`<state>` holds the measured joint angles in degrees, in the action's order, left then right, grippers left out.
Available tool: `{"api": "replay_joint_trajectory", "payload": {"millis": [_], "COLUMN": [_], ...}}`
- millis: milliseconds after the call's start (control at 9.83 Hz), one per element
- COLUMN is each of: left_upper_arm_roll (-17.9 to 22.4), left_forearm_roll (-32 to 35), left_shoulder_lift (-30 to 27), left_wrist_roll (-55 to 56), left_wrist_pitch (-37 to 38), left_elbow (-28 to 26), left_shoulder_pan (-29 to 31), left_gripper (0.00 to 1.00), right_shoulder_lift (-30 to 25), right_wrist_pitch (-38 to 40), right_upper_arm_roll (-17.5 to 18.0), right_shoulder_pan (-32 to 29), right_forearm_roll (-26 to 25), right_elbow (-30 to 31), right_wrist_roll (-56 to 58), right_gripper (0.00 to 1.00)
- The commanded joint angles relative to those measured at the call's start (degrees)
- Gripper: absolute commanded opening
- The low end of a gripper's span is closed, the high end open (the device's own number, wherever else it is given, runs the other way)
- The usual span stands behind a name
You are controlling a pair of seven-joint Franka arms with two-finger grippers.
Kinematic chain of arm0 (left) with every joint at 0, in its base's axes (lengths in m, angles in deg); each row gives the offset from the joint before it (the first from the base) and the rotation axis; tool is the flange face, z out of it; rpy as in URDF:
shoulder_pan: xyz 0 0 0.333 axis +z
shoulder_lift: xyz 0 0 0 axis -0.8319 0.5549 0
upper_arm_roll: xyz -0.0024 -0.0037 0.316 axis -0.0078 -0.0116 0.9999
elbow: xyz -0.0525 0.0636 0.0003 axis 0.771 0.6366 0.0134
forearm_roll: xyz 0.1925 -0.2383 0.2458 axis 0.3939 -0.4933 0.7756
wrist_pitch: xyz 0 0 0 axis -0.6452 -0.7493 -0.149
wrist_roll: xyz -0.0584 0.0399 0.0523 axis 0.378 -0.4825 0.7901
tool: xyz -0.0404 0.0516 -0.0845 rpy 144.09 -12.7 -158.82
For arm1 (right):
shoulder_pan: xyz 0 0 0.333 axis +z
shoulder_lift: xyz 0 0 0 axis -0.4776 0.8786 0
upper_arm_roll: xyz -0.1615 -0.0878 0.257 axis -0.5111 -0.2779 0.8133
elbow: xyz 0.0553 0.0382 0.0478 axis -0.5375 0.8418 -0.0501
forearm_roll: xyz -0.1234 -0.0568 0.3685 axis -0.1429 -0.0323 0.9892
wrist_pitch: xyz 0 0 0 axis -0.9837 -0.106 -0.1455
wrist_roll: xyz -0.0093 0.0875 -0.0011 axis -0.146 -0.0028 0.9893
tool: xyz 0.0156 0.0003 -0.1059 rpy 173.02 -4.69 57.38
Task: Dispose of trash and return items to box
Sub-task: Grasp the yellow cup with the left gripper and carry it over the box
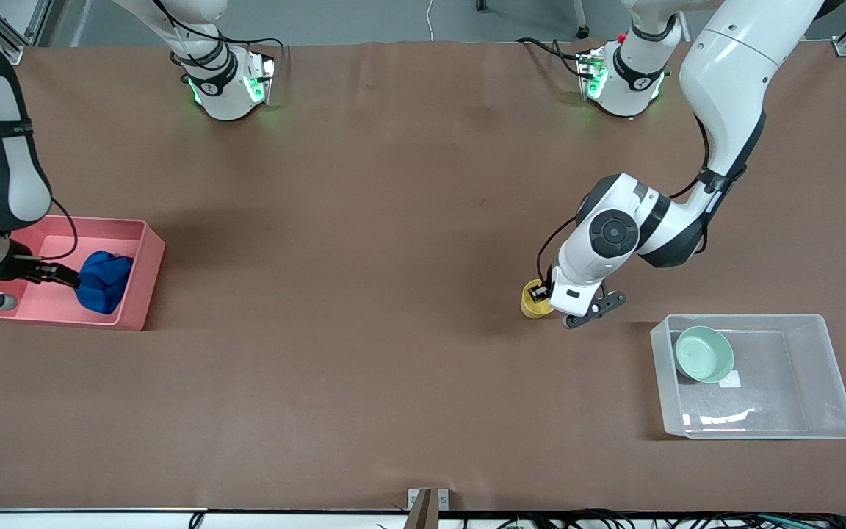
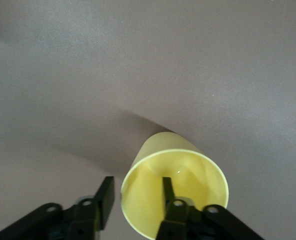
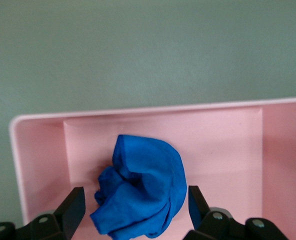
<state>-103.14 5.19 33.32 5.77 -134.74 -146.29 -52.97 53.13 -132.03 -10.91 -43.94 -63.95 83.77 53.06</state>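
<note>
Both claws open: left (image 2: pixel 135 202) straddles cup (image 2: pixel 174 192) rim (right (image 3: pixel 135 207) above wad (image 3: pixel 140 195)).

No readable text, brands or numbers are showing anywhere. Only candidate is the small white label (image 1: pixel 729 379) sitting on the bottom of the clear box (image 1: pixel 830 367), just beside the green bowl (image 1: pixel 703 354); it is reading as blank, any print too small to tell.
</note>
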Motion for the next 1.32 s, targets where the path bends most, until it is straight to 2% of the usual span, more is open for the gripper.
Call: {"api": "replay_joint_trajectory", "payload": {"millis": [0,102,203,407,508,915,1220], "left_upper_arm_roll": [0.01,0.18,0.18,0.01,-0.08,0.36,0.45], "left_forearm_roll": [1.44,1.53,1.62,1.62,1.62,1.71,1.71], "left_shoulder_lift": [0.45,-0.78,-1.05,-1.23,-1.58,-2.11,0.42], "left_wrist_roll": [0.23,-0.04,-1.34,-8.26,-13.87,-42.86,-57.58], "left_wrist_pitch": [-0.50,1.94,7.45,20.29,22.16,22.45,21.66], "left_elbow": [-0.12,2.15,6.70,17.68,20.86,23.18,23.18], "left_shoulder_pan": [0.46,0.72,1.07,2.81,4.74,15.99,23.37], "left_gripper": [0.00,0.00,0.00,0.00,0.00,0.00,0.00], "right_shoulder_lift": [-3.30,-4.18,-6.19,-10.84,-12.61,-14.47,-14.56], "right_wrist_pitch": [10.48,14.19,17.01,20.45,22.99,36.26,42.69], "right_upper_arm_roll": [0.25,0.25,0.25,0.25,0.34,0.43,0.43], "right_shoulder_pan": [2.04,2.92,3.89,6.35,7.84,13.55,15.84], "right_forearm_roll": [-0.75,-0.75,-0.75,-0.84,-0.84,-0.84,-0.57], "right_elbow": [-6.35,-9.52,-11.03,-11.22,-11.39,-19.72,-24.57], "right_wrist_roll": [-0.79,-0.79,-0.88,-1.49,-3.76,-10.88,-12.83], "right_gripper": [0.93,0.93,0.93,0.94,0.95,0.95,0.95]}}
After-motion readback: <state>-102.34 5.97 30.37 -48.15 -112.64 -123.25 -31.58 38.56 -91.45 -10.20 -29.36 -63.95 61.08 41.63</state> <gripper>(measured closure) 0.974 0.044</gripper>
